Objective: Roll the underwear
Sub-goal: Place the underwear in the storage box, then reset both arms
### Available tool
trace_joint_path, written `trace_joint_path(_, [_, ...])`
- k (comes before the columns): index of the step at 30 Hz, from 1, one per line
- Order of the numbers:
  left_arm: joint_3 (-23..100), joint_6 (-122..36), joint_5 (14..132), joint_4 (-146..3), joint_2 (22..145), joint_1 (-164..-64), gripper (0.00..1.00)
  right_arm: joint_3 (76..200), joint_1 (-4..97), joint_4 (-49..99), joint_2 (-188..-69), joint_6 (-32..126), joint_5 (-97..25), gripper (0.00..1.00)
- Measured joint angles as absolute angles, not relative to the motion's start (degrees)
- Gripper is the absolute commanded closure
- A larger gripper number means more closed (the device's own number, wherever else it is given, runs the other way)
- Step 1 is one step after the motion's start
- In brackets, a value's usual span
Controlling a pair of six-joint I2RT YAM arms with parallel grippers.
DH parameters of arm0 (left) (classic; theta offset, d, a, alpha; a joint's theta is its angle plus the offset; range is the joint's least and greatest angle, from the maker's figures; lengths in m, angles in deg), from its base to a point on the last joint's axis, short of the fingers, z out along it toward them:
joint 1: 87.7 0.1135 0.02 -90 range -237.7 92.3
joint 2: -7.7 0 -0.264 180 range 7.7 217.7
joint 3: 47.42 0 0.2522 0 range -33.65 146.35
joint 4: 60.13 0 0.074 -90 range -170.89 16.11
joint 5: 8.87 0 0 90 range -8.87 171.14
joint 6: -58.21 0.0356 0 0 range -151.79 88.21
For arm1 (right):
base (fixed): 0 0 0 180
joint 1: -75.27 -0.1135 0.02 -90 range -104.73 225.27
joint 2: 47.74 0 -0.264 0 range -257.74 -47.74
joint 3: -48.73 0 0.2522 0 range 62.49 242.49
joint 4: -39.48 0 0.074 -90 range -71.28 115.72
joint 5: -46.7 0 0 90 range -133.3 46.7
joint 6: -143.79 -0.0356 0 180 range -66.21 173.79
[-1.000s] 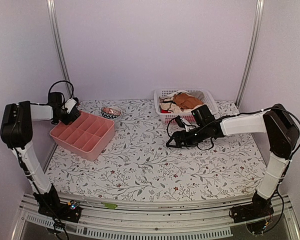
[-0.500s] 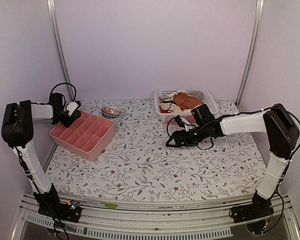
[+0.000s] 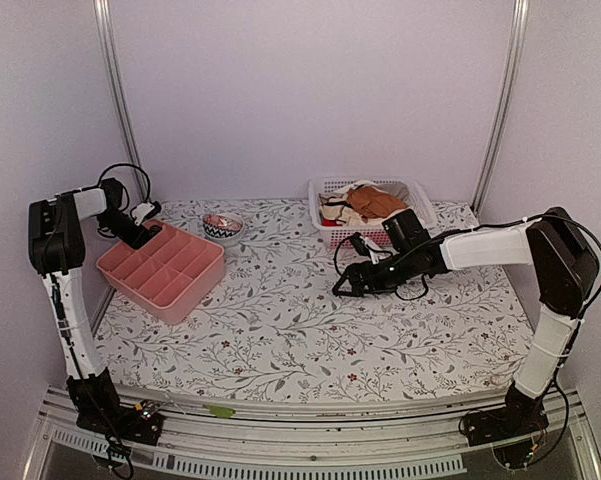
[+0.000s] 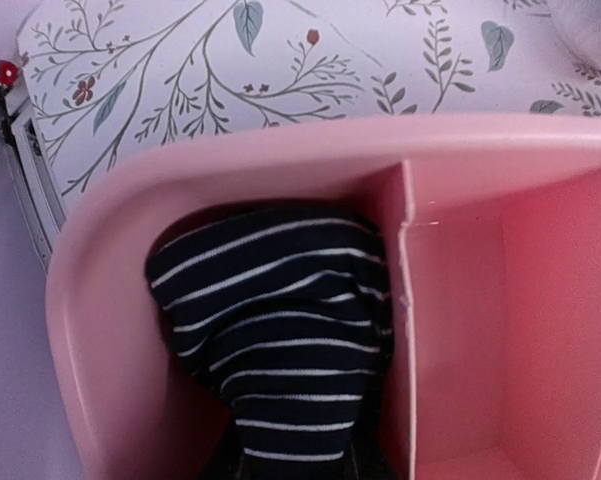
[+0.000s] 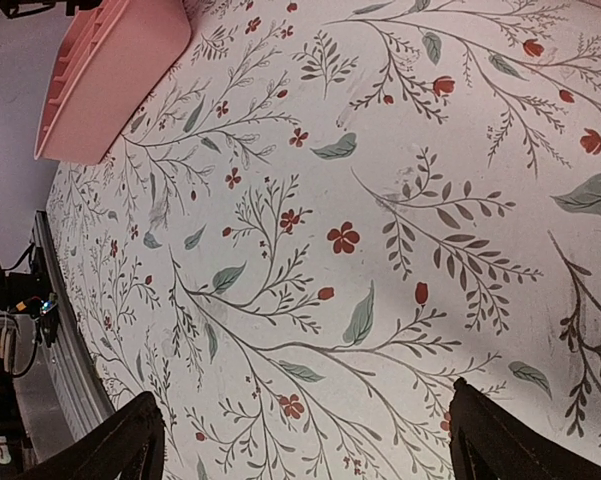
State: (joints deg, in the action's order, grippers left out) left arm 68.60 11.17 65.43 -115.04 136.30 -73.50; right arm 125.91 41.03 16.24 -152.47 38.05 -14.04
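Underwear point(image 4: 280, 330): one bundle, organizer point(image 4: 460, 160) corner compartment. Right end effector point(image 5: 310, 435) apart; left end effector point(image 3: 143, 228) unclear.

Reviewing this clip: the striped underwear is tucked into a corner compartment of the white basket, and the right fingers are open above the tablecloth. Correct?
Not the white basket: the left wrist view shows the underwear in a corner compartment of the pink tray. The right fingers are open above the tablecloth, as stated.

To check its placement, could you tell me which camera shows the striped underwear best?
The left wrist view: the underwear fills a corner compartment of the pink organizer. Top external hides it behind the left gripper; right wrist shows none.
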Motion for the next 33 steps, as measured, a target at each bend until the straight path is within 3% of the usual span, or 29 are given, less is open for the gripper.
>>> trace_joint_path(3, [69.67, 10.64, 65.34, -116.26, 136.84, -73.48, 0.74, 125.91, 41.03, 16.2, -152.47, 38.18, -14.04, 0.01])
trace_joint_path(7, [70.44, 8.96, 65.26, -117.35, 136.38, -73.5, 0.57, 125.91, 41.03, 16.05, -152.47, 38.31, -14.04, 0.01])
trace_joint_path(10, [70.46, 8.09, 65.26, -117.59, 135.36, -73.5, 0.47, 125.97, 41.03, 15.79, -152.49, 38.46, -14.04, 0.01])
trace_joint_path(18, [71.4, 6.62, 65.71, -118.25, 133.65, -73.94, 0.34, 127.7, 41.03, 15.57, -152.6, 39.05, -14.04, 0.0])
trace_joint_path(24, [73.37, 5.88, 66.7, -121.83, 133.35, -74.31, 0.05, 127.74, 41.03, 15.55, -152.58, 39.29, -14.08, 0.0])
trace_joint_path(33, [80.32, 4.39, 67.44, -123.15, 129.87, -75.31, 0.04, 128.9, 41.14, 15.39, -150.61, 39.71, -15.94, 0.01])
